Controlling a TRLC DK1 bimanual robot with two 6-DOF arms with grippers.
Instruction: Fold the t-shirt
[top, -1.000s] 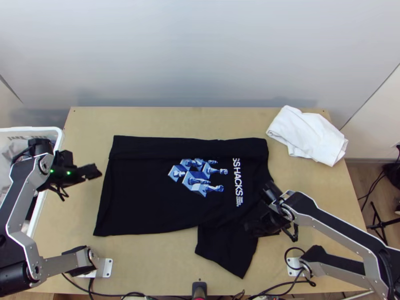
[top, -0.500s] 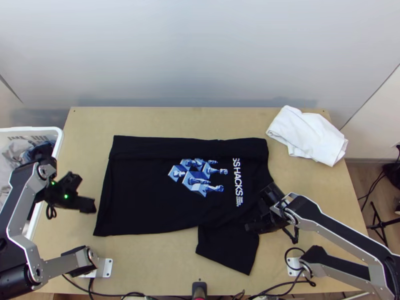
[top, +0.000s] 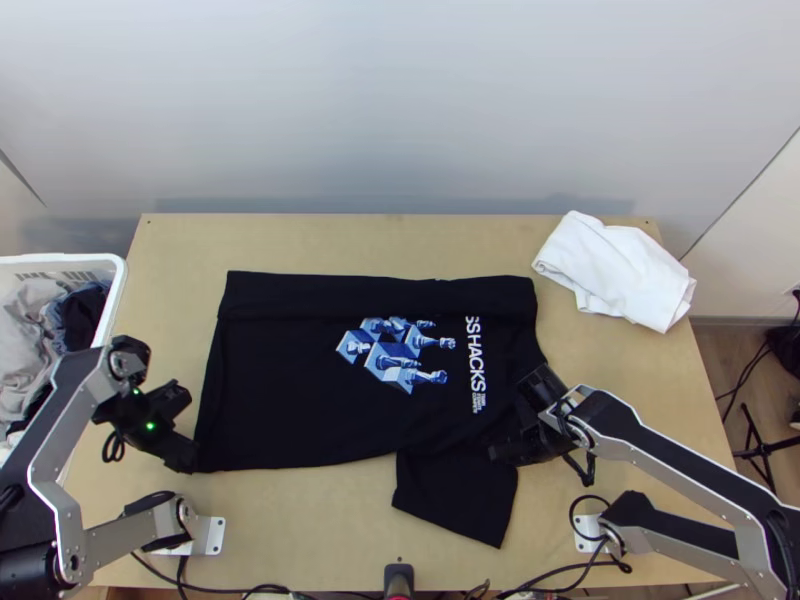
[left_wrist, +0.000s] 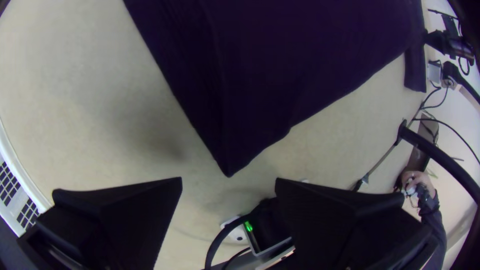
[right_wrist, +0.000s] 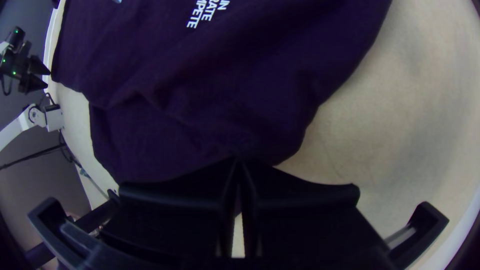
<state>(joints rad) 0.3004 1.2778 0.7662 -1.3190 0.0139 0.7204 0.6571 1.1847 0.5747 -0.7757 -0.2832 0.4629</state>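
Left fingers (top: 189, 430) moved beside hem corner of t-shirt (top: 290, 390), parted wide, right fingers (top: 496, 453) clenched on cloth near sleeve (top: 455, 500)

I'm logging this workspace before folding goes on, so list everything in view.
Black t-shirt: one, black with blue-and-white print, spread mid-table
White cloth: one, white, bunched at table's far right
Table: one, light wood, under the t-shirt
Laundry basket: one, white, at table's left
Clothes: several, grey and dark, in the basket
Stand: one, black, on the floor at right
Cables: several, mostly black, near edge
Arms: two, silver-grey and black, left and right
Left gripper: one, black, open at t-shirt's near-left corner
Right gripper: one, black, closed on t-shirt near its sleeve
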